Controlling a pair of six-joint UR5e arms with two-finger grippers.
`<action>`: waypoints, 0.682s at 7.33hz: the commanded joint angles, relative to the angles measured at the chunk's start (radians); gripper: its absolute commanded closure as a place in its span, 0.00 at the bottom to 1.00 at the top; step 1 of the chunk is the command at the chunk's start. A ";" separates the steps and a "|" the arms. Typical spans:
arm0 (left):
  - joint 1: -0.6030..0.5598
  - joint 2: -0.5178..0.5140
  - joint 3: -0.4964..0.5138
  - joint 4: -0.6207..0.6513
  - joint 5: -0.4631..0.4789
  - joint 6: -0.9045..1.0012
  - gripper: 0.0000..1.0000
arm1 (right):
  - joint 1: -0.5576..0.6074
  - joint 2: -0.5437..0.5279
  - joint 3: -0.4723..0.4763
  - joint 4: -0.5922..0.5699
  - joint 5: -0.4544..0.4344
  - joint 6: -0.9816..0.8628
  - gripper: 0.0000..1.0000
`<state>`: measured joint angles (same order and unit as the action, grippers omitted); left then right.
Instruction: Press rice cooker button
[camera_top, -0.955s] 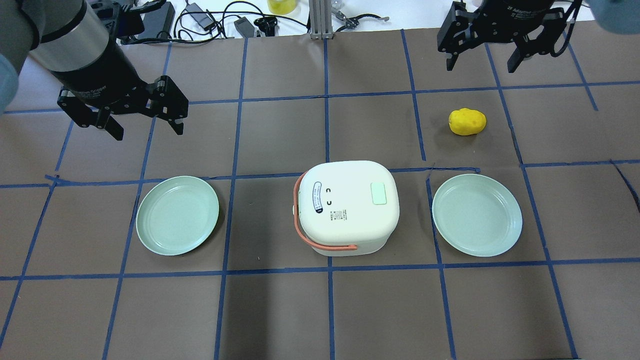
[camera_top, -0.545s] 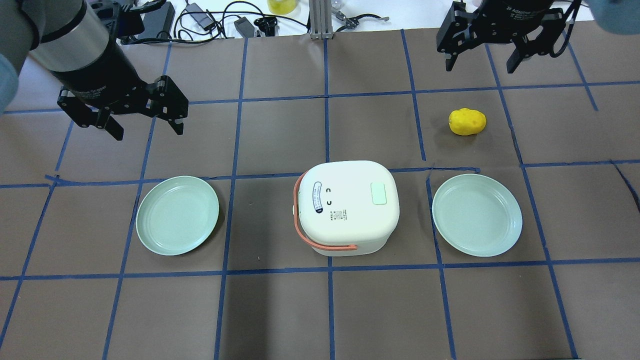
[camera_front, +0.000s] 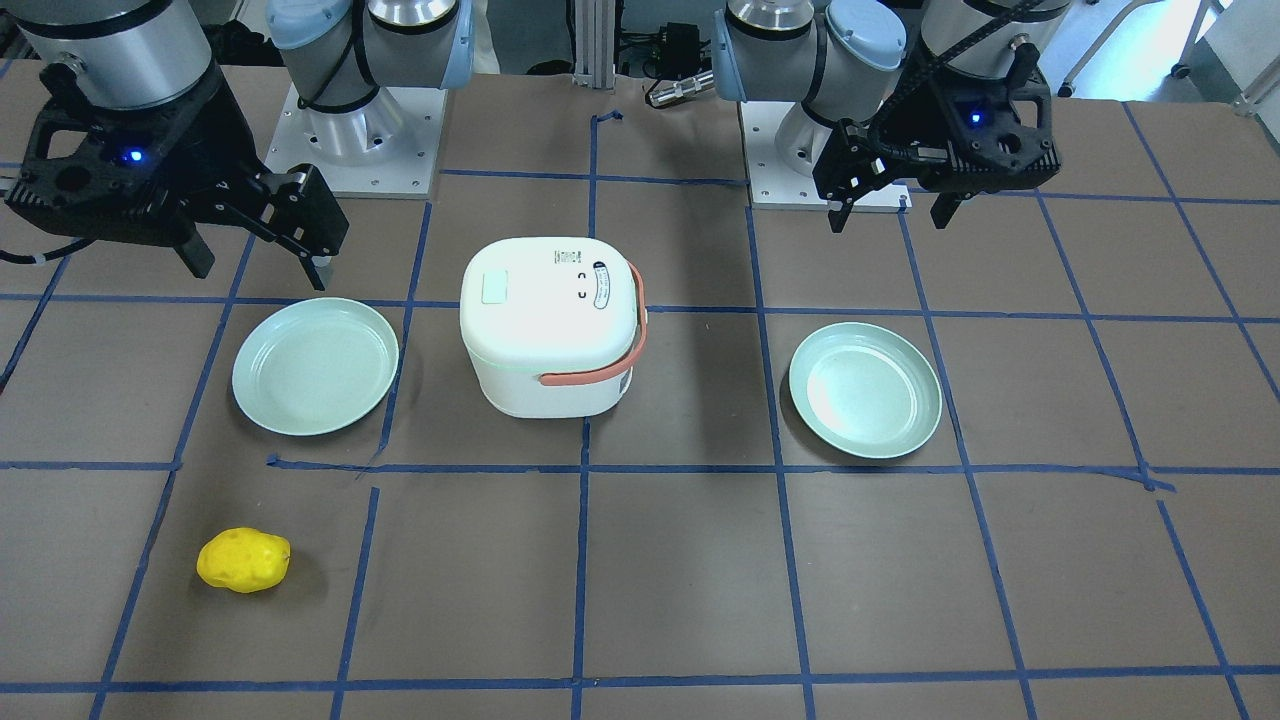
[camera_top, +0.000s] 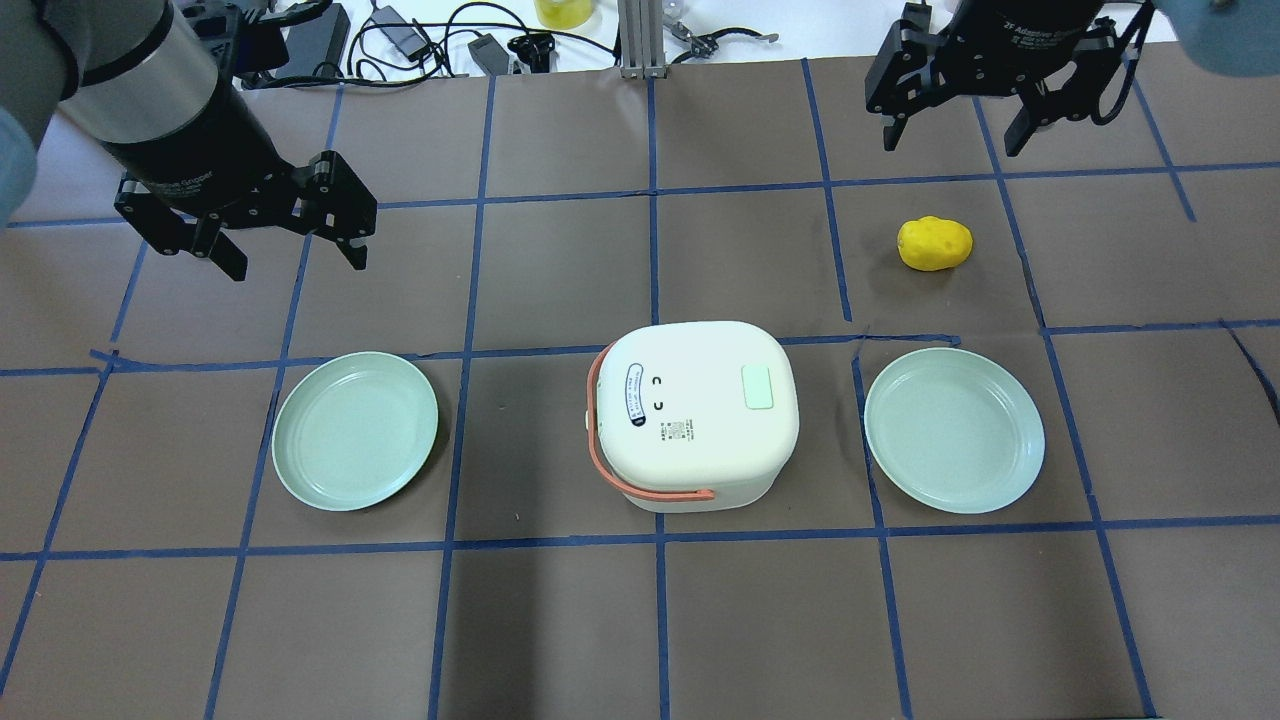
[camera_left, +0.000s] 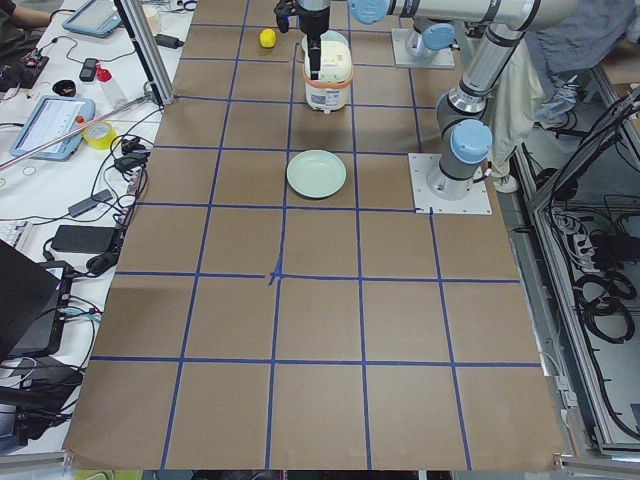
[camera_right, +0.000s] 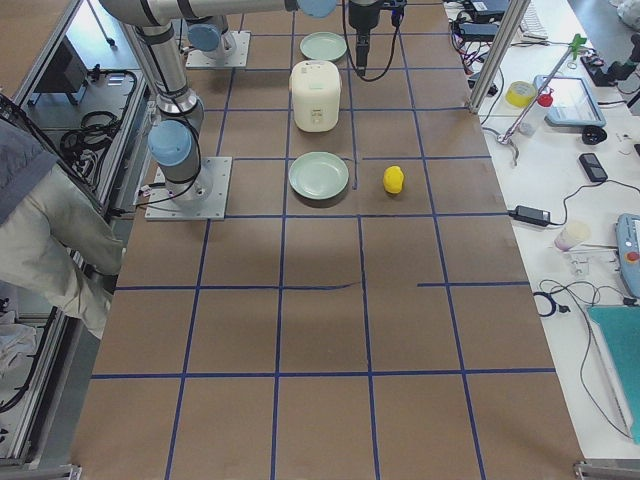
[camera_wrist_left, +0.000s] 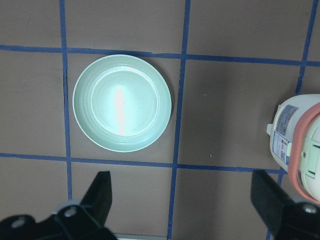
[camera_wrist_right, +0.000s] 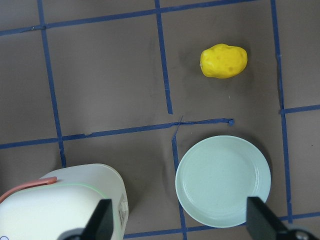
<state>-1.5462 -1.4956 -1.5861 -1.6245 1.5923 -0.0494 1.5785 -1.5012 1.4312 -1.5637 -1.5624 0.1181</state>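
Note:
The white rice cooker (camera_top: 695, 415) with an orange handle stands mid-table, lid shut. Its pale green button (camera_top: 757, 386) is on the lid's right side; it also shows in the front-facing view (camera_front: 496, 288). My left gripper (camera_top: 297, 265) is open and empty, raised above the table, far back-left of the cooker. My right gripper (camera_top: 950, 145) is open and empty, high over the far right, beyond the cooker. The left wrist view shows the cooker's edge (camera_wrist_left: 300, 145); the right wrist view shows its corner (camera_wrist_right: 65, 200).
Two pale green plates flank the cooker, one on the left (camera_top: 355, 430) and one on the right (camera_top: 955, 430). A yellow potato-like object (camera_top: 935, 243) lies behind the right plate. Cables and small items lie along the far table edge (camera_top: 420, 40).
My right gripper has shifted slightly away from the far edge of the table. The left gripper, cooker, plates and potato have not moved.

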 joint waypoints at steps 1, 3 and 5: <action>0.000 0.000 0.000 0.000 0.000 -0.001 0.00 | 0.075 -0.001 0.064 -0.006 0.004 0.011 0.57; 0.000 0.000 0.000 0.000 0.000 0.000 0.00 | 0.138 -0.001 0.127 -0.022 0.005 0.106 0.86; 0.000 0.000 0.000 0.000 0.000 0.000 0.00 | 0.211 -0.001 0.210 -0.044 0.004 0.123 0.97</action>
<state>-1.5463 -1.4956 -1.5861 -1.6245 1.5922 -0.0497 1.7462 -1.5010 1.5892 -1.5898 -1.5574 0.2231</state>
